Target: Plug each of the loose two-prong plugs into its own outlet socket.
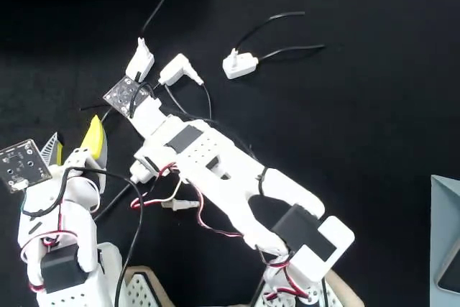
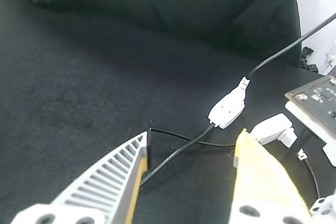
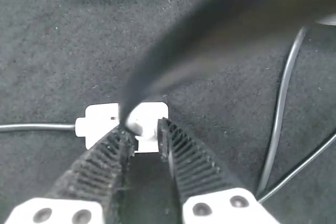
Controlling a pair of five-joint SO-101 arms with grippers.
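A white plug (image 1: 141, 59) lies on the black mat at the back left, with a black cable running off each end. My right gripper (image 1: 138, 71) is well in front of it, over a second white plug. In the right wrist view the right gripper (image 3: 142, 129) is shut on that second plug (image 3: 102, 121), with a blurred dark cable crossing in front. A third white plug (image 1: 180, 70) lies just right of the first, and a fourth (image 1: 239, 64) lies farther right. My left gripper (image 1: 72, 145) hangs open at the front left. From the left wrist, the left gripper (image 2: 192, 134) faces the first plug (image 2: 228, 108), well short of it.
Thin black cables (image 1: 277, 52) trail over the mat around the plugs. The right arm (image 1: 237, 177) stretches diagonally across the middle of the table. A grey-blue bin (image 1: 445, 235) sits at the right edge. The right arm's camera board (image 2: 315, 95) stands close to the left gripper.
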